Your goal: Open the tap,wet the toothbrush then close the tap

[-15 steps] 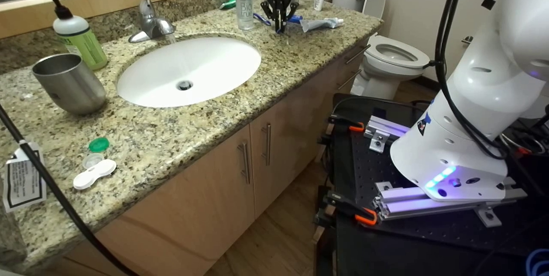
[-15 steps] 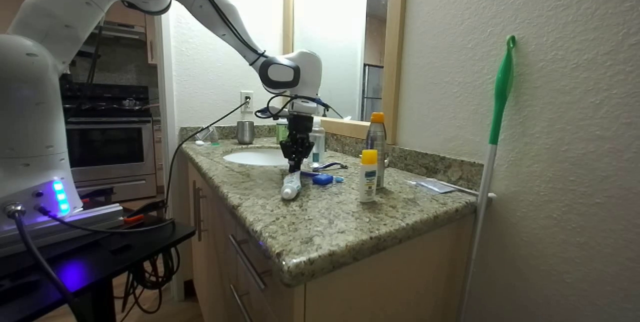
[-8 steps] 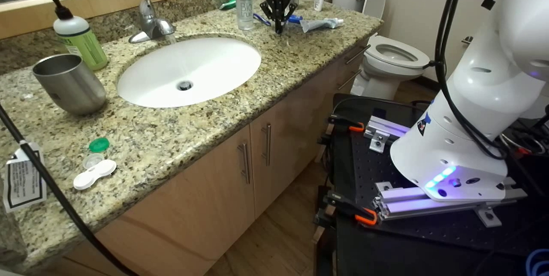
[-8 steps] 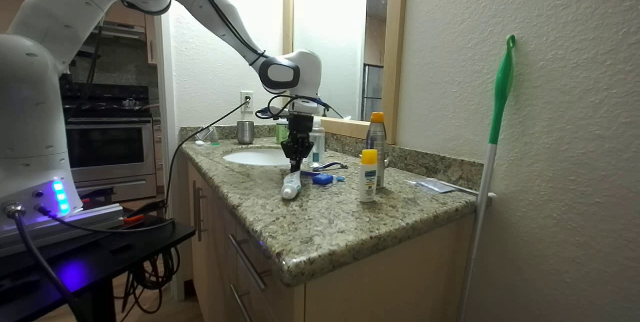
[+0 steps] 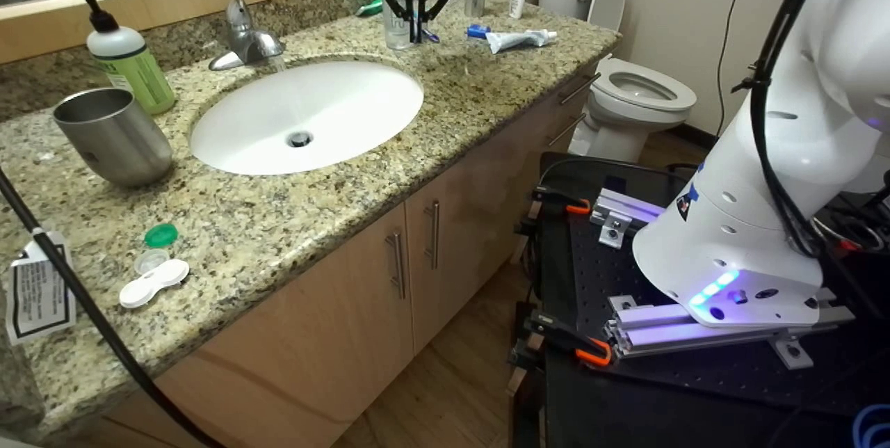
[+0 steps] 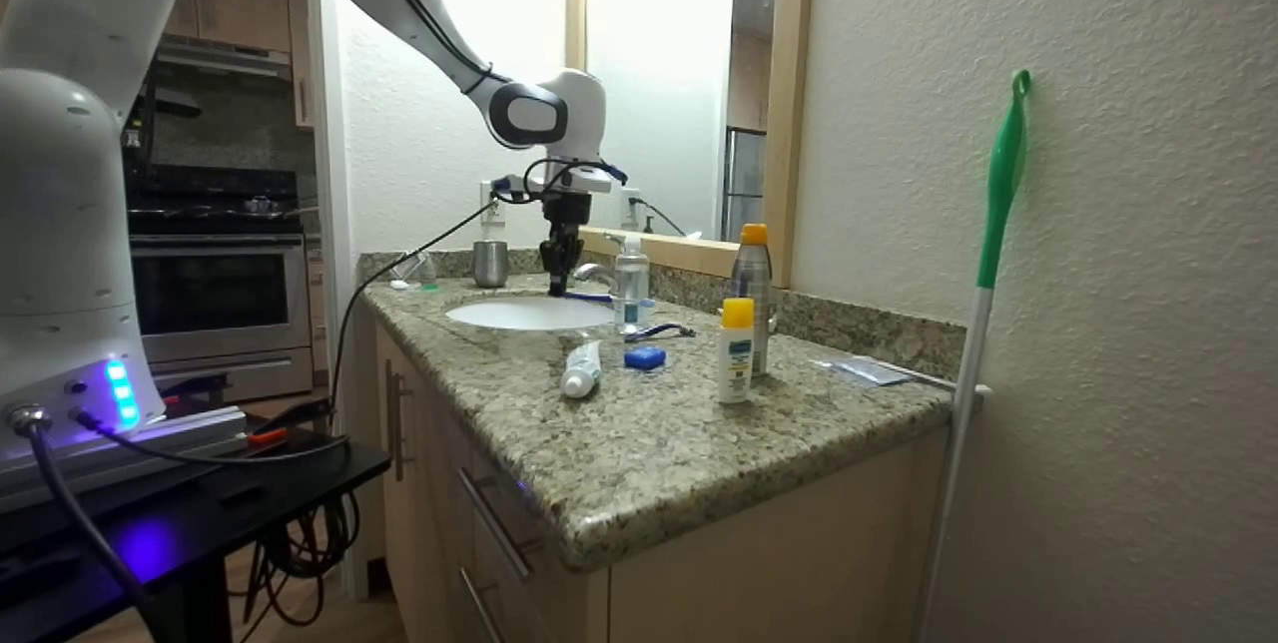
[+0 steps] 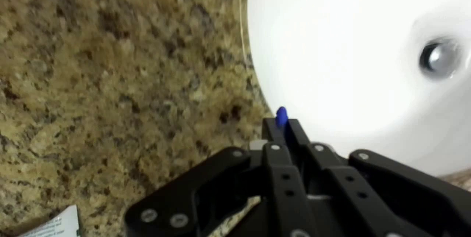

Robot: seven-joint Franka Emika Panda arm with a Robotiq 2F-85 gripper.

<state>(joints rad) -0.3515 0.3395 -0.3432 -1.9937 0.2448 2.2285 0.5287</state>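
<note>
Three upright containers stand toward the end edge by the toilet (image 5: 619, 135) on this speckled granite counter (image 5: 264, 218): one clear plastic bottle (image 6: 631, 284) close to the back edge, one metallic can (image 6: 751, 276) with an orange cap, one white bottle (image 6: 736, 353) with a yellow cap. One crinkly tube (image 6: 581, 368) lies nearer the front edge, one blocky blue box (image 6: 644, 357) just beside it. Down at the opposite end: one round brushed-steel cup (image 5: 115, 135) plus one green pump bottle (image 5: 132, 62). One tap (image 5: 247, 34), smooth chrome with a curvy lever, stands by the back edge, a thin stream of water (image 5: 279, 64) dropping from its spout into the oval white basin (image 5: 306, 114). White arm (image 6: 439, 9) arches over the front edge, wrist dropped so the claw (image 6: 555, 294) points pretty much straight down near the basin's rim. It's clamped on the toothbrush (image 6: 587, 298), a skinny blue stick jutting sideways toward the back edge, partly behind the clear bottle; in the wrist view a blue tip peeks out between the fingertips (image 7: 270, 130).
</note>
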